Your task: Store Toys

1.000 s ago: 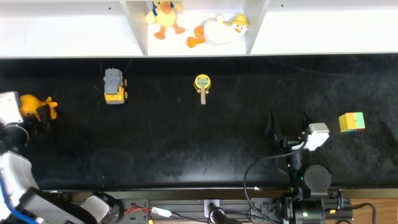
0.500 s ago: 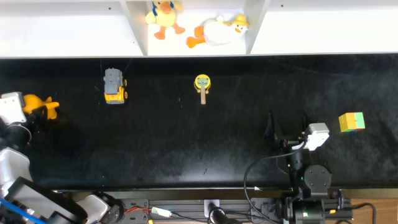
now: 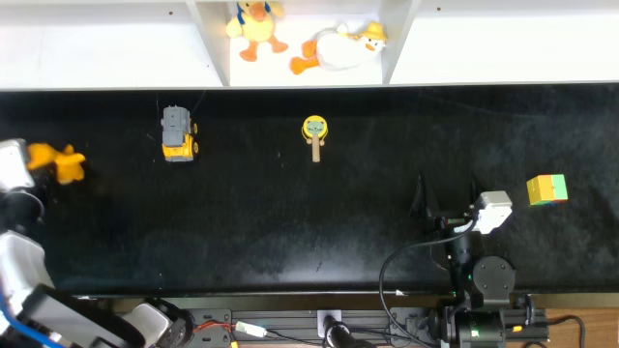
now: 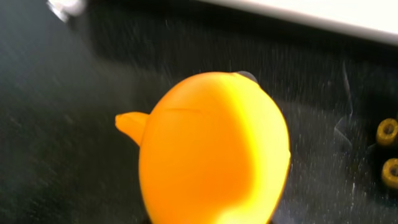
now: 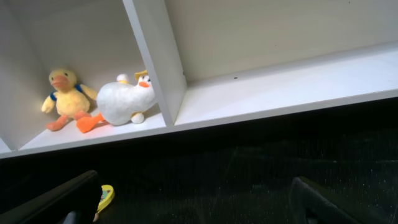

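An orange toy (image 3: 56,160) with a small beak-like point sits at the table's far left, and my left gripper (image 3: 37,172) is shut on it. In the left wrist view the orange toy (image 4: 214,152) looms very close and hides the fingers. A yellow and grey toy truck (image 3: 179,132) stands to its right, and a round yellow toy on a stick (image 3: 315,135) lies mid-table. A coloured cube (image 3: 546,189) rests at the right. My right gripper (image 3: 446,196) hangs open left of the cube, holding nothing (image 5: 196,182).
A white shelf (image 3: 116,58) runs along the back edge. Its middle compartment holds a yellow plush duck (image 3: 256,24) and a white plush duck (image 3: 338,46); both also appear in the right wrist view (image 5: 65,96) (image 5: 124,99). The truck's wheels (image 4: 387,132) lie well to the right of the held toy.
The orange toy has shifted slightly left and toward the shelf with my left gripper, and the black fingers beside it are now hidden. The right arm has not moved.
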`<state>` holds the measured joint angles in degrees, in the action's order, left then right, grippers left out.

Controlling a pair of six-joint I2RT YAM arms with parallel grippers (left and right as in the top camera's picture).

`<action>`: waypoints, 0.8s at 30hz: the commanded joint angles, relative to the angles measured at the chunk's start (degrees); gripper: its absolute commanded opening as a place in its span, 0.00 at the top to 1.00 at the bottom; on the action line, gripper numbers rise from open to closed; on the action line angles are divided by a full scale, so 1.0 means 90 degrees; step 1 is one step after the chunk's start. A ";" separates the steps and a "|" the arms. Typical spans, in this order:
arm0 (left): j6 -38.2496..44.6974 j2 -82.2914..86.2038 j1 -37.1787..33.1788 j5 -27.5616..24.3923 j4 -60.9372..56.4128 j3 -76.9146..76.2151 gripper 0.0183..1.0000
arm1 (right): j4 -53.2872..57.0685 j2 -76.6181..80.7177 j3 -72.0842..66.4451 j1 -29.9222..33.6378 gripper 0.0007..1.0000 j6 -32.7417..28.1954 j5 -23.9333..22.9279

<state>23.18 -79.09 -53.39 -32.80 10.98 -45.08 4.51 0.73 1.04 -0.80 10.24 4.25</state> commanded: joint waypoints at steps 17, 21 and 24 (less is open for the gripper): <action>-0.1885 -0.0714 0.1678 0.0566 -0.0158 -0.2424 0.98 | -0.0036 -0.0053 -0.0080 -0.0034 0.01 -0.0017 0.0019; -0.2115 -0.1231 0.1834 0.0661 -0.0044 -0.2926 0.98 | -0.0036 -0.0051 -0.0080 -0.0034 0.01 -0.0017 0.0019; -0.2142 -0.1547 0.1960 0.0665 0.0175 -0.3317 0.98 | -0.0036 -0.0053 -0.0080 -0.0034 0.01 -0.0017 0.0019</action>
<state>6.07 -91.48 -36.75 -27.42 11.99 -70.72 4.51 0.73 1.04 -0.80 10.26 4.25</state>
